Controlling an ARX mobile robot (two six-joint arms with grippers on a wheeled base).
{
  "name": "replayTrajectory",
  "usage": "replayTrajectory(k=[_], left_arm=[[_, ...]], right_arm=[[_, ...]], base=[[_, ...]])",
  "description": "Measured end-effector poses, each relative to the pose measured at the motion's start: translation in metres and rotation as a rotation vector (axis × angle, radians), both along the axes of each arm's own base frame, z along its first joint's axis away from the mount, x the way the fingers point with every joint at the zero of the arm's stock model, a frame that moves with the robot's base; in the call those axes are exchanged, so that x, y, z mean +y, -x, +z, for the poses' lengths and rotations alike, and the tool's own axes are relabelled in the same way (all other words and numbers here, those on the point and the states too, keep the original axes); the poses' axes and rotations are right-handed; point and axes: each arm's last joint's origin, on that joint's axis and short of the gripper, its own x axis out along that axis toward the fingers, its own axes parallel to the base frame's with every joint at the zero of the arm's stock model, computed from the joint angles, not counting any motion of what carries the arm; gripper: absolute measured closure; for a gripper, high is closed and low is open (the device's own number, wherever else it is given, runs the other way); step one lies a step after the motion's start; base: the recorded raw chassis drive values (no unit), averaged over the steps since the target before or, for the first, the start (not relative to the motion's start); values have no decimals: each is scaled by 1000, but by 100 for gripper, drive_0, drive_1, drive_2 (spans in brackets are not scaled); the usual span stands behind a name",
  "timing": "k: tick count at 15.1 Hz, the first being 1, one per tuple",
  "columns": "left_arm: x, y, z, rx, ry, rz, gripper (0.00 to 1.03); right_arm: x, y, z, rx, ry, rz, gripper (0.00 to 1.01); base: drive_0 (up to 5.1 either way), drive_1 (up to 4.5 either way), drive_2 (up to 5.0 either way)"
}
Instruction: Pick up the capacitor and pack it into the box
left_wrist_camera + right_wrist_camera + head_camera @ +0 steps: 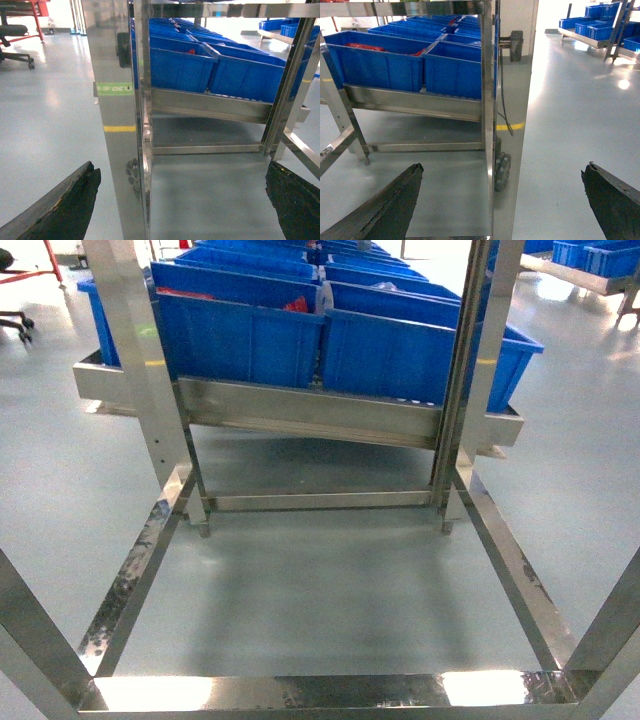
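Note:
The capacitor and the box are out of view in all three views. My left gripper (pixel 180 202) is open, its two dark fingers wide apart low in the left wrist view, with nothing held between them. A steel rack post (pixel 117 125) stands in front of the gap. My right gripper (pixel 502 200) is also open and holds nothing, with another steel post (pixel 512 125) facing its gap. Neither gripper shows in the head view. Small red things (pixel 297 305) lie in a blue bin, too small to make out.
A steel rack (pixel 300 410) holds rows of blue plastic bins (pixel 240 340) on a sloped shelf. Its low frame rails (pixel 300 690) and uprights (pixel 480 370) surround grey floor. More blue bins (pixel 600 22) stand far right. An office chair (pixel 15 42) is at far left.

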Motion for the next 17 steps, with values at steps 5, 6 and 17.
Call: replayTrajectory(k=[5,6,17], left_arm=[[0,0,0,0,0,0,5],[0,0,0,0,0,0,5],[0,0,0,1,0,2,5]], right_arm=[[0,0,0,0,0,0,3],[0,0,0,0,0,0,3],[0,0,0,0,0,0,3]], base=[[0,0,0],[0,0,0],[0,0,0]])
